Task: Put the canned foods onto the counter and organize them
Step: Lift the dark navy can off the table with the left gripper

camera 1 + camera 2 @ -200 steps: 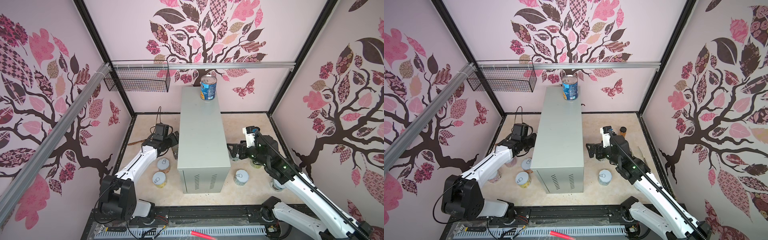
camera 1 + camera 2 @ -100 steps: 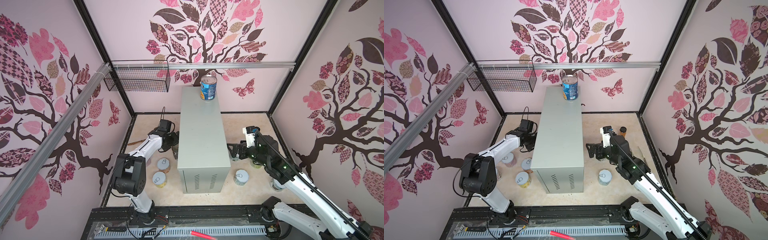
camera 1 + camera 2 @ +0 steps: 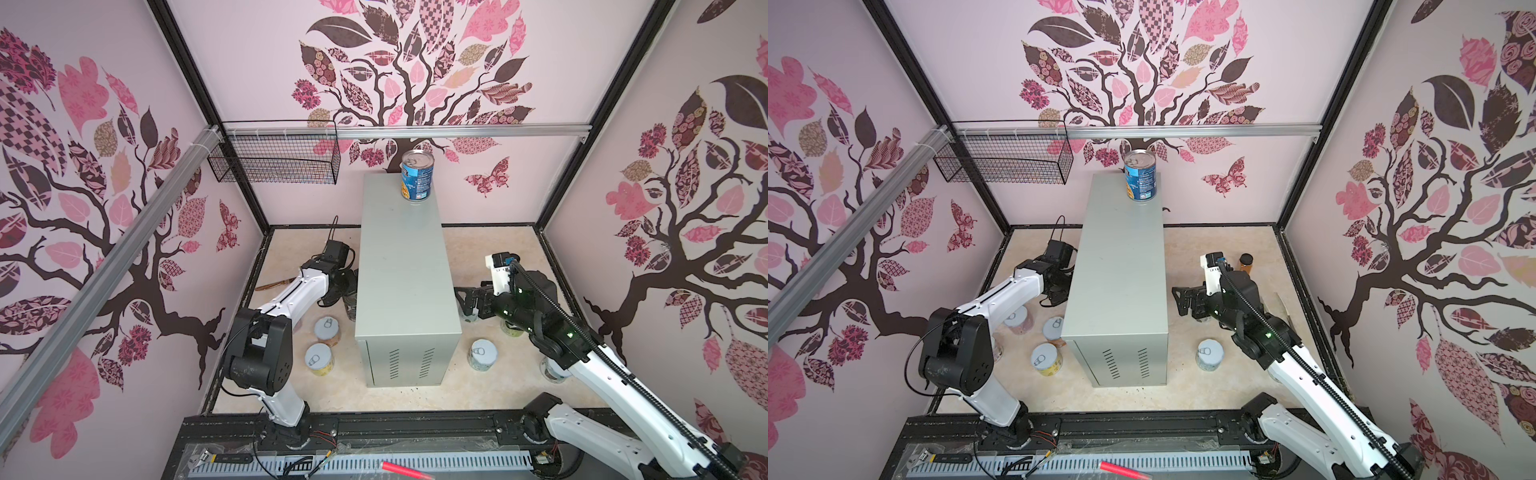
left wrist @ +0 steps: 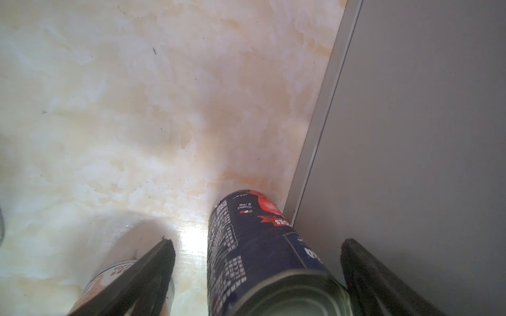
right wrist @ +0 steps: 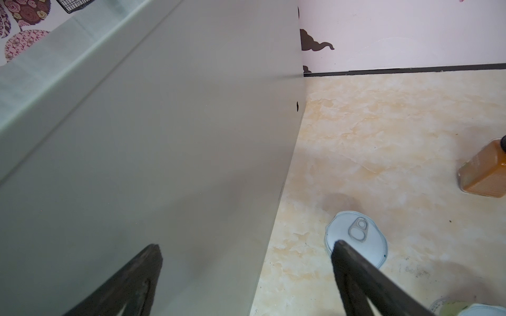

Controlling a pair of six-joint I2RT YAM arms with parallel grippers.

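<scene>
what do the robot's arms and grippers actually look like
Both arms have white link shells between bulky black joint housings: the left arm and the right arm. A black ribbed cable conduit runs along the right arm, whose black section shows small green lights. The left gripper and right gripper have black fingers tapering to narrow tips.

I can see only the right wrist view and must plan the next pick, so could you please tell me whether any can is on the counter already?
Observer: Yes, one tall blue-labelled can stands upright at the far end of the counter.
Operator: Thank you; what is the left claw doing?
Observer: The left claw is open around a dark-labelled can standing on the floor beside the counter.
Operator: Are other cans near it?
Observer: A white-lidded can and a yellow-labelled one stand on the floor, nearer the counter's vented front.
</scene>
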